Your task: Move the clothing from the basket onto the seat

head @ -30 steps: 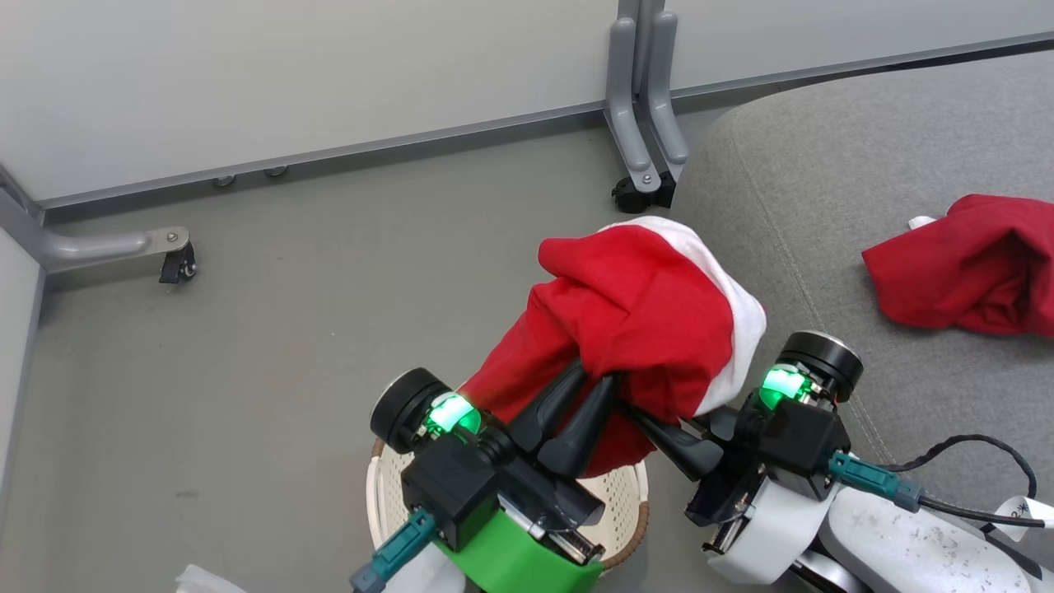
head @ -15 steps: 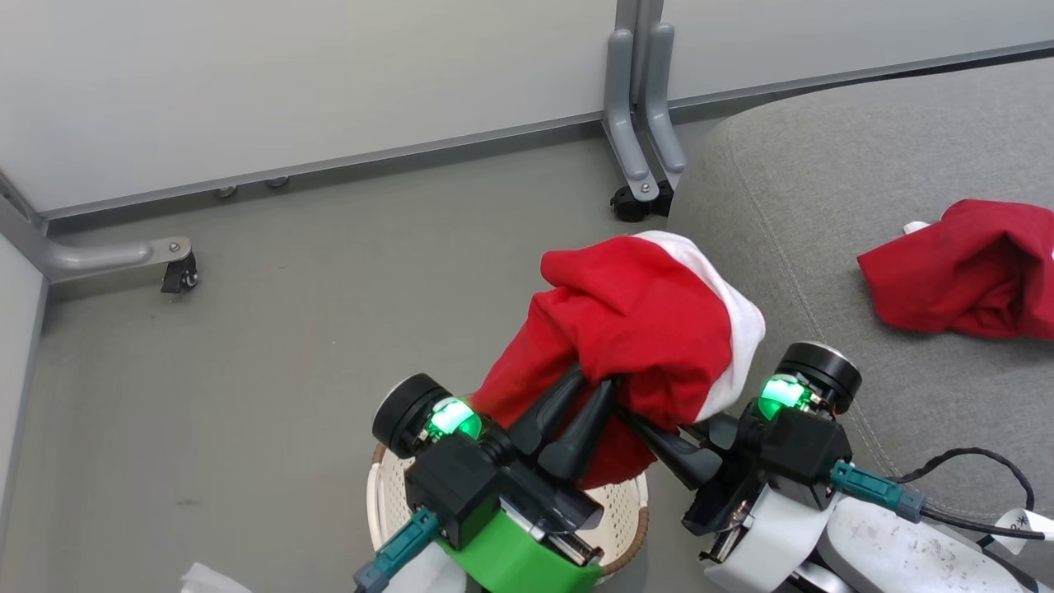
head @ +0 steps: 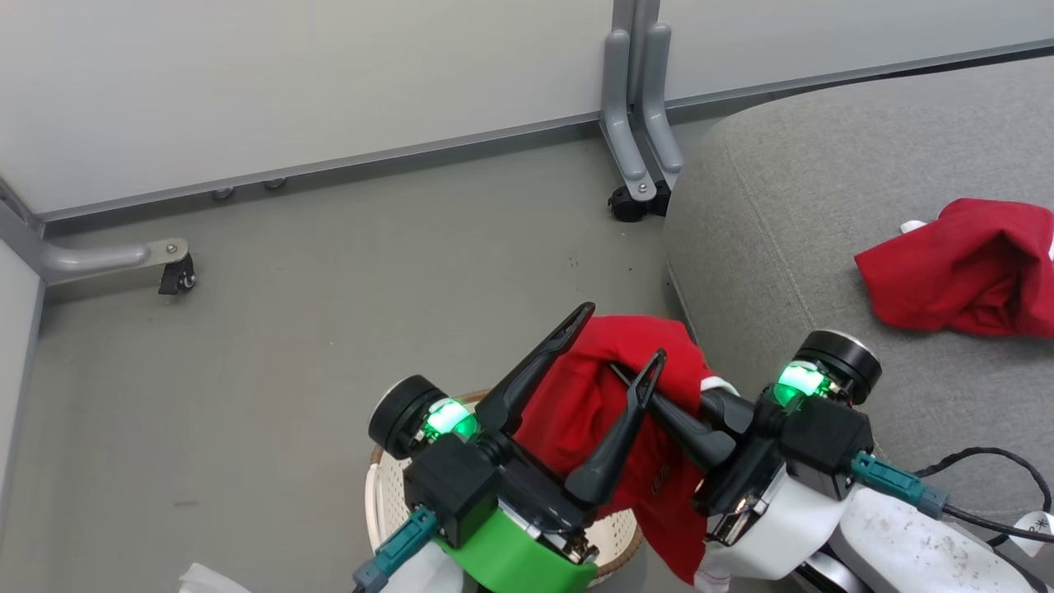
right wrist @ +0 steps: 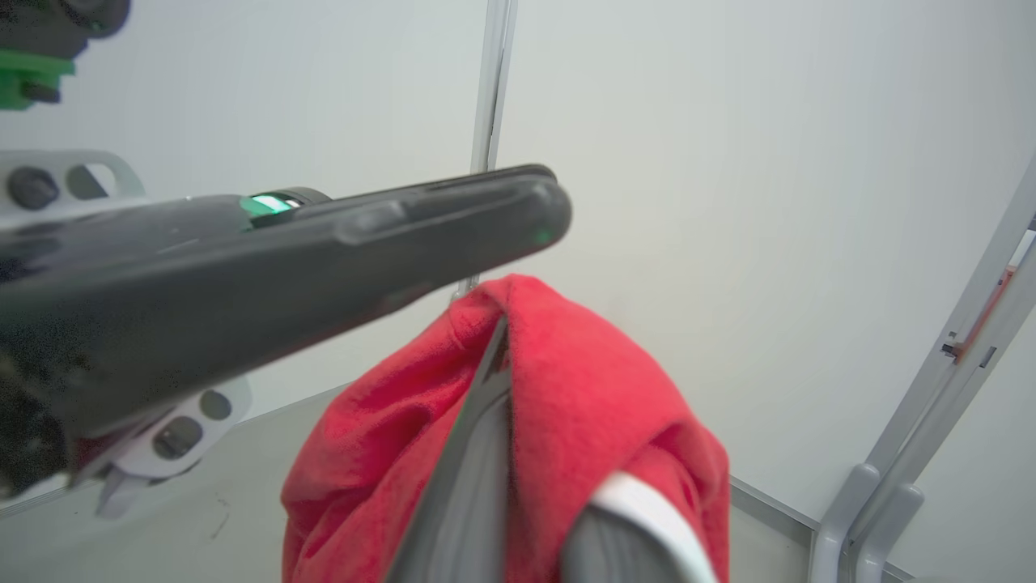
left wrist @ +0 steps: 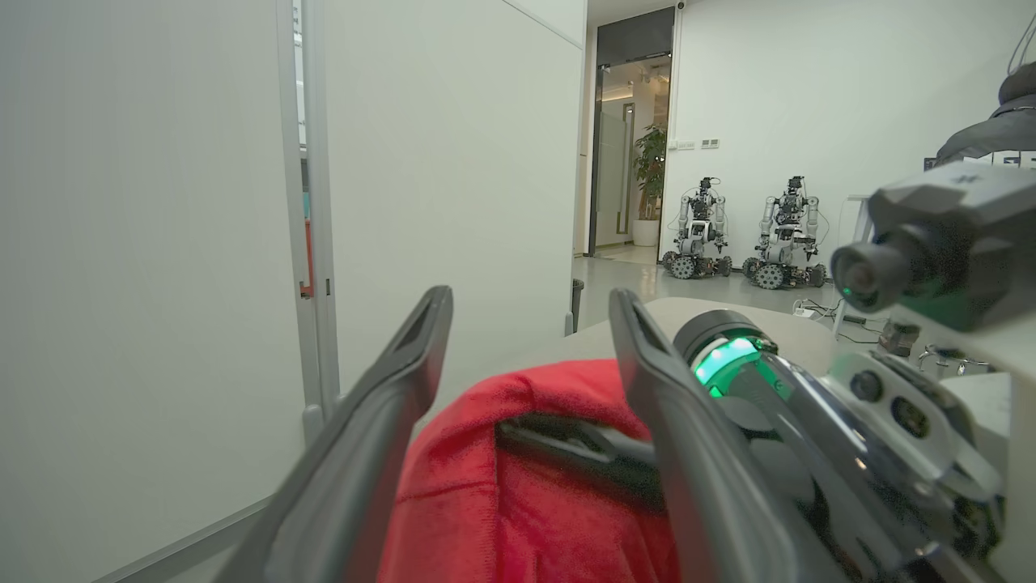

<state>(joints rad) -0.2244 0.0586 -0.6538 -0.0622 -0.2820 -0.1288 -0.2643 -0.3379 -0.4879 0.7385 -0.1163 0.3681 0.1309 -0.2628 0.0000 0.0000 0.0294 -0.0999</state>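
Note:
My left gripper point(head: 616, 339) stands open, its two fingers spread on either side of a bright red garment point(head: 576, 403) without gripping it. My right gripper point(head: 630, 380) is shut on that garment, which droops from its fingers above the basket point(head: 380, 486) and beside the grey seat point(head: 823, 189). In the right wrist view the cloth point(right wrist: 583, 389) wraps the right fingers point(right wrist: 473, 470), with a white stripe low down. The left wrist view has the garment point(left wrist: 518, 486) between the open left fingers point(left wrist: 388, 405). A second red garment point(head: 955, 272) lies on the seat.
Grey floor point(head: 329, 313) stretches ahead to pale partition panels. A castor foot point(head: 630, 198) stands at the seat's far corner and another castor foot point(head: 169, 268) at the left. A black cable point(head: 988, 461) trails over the seat near my right arm.
My left gripper has opened and let go of the red garment. The cloth has sagged lower and now hangs from the right gripper alone, closer to the seat's edge.

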